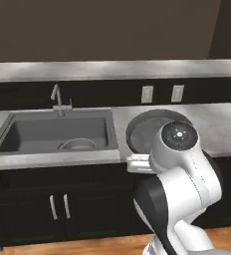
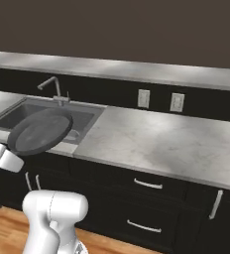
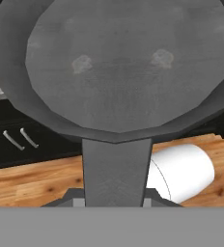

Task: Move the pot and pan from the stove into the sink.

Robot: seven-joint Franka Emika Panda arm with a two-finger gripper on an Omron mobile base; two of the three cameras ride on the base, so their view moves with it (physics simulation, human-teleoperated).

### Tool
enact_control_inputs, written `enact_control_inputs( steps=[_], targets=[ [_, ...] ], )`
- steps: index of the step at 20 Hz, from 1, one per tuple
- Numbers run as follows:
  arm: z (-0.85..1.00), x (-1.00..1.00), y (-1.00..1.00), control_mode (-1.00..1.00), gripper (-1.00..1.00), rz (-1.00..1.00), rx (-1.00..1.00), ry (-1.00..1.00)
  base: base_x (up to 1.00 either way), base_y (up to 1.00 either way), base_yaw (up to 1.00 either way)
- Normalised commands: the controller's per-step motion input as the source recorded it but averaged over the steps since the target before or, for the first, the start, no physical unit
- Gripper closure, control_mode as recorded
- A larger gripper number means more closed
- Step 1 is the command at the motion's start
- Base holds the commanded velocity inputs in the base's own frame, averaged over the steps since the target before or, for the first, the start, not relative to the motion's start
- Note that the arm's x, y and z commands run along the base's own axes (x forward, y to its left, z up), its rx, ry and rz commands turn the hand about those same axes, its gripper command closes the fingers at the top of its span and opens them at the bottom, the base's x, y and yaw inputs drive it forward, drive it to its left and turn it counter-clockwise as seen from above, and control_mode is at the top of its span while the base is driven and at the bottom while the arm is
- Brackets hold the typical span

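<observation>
My gripper [image 3: 115, 200] is shut on the short flat handle of the pan [image 3: 128, 62], a wide round grey vessel held up in the air. In the left base view the pan [image 1: 150, 127] hangs over the counter's front edge just right of the sink [image 1: 18, 122], partly behind my arm. From the right base view the pan [image 2: 40, 131] tilts in front of the sink [image 2: 89, 116], with the white hand [image 2: 3, 158] at its lower left. The smaller pot [image 1: 77, 145] lies inside the basin near the drain. The stove is out of view.
A curved faucet [image 1: 57, 99] stands behind the basin. Grey counter [image 2: 156, 141] stretches to the right, with two wall outlets [image 2: 143, 98] above it. Dark cabinets with silver handles [image 2: 147, 184] run below, over a wooden floor [image 3: 32, 181].
</observation>
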Motion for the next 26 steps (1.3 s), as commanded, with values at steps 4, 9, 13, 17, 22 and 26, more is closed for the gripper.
enact_control_inputs(
  steps=[4, 9, 13, 17, 22, 26],
  targets=[
    [0.0, 0.0, 0.0, 1.0, 1.0, 0.0, 0.0, 0.0, 0.16, 0.95, 0.01],
    [0.0, 0.0, 0.0, 1.0, 1.0, 0.0, 0.0, 0.0, 0.1, 0.71, 0.0],
    [0.0, 0.0, 0.0, 1.0, 1.0, 0.0, 0.0, 0.0, 0.0, 0.06, 0.0],
    [0.0, 0.0, 0.0, 1.0, 1.0, 0.0, 0.0, 0.0, 0.17, 0.05, 0.0],
    [0.0, 0.0, 0.0, 1.0, 1.0, 0.0, 0.0, 0.0, 0.65, 0.21, 0.0],
    [0.0, 0.0, 0.0, 1.0, 1.0, 0.0, 0.0, 0.0, 0.72, 0.26, 0.0]
  ],
)
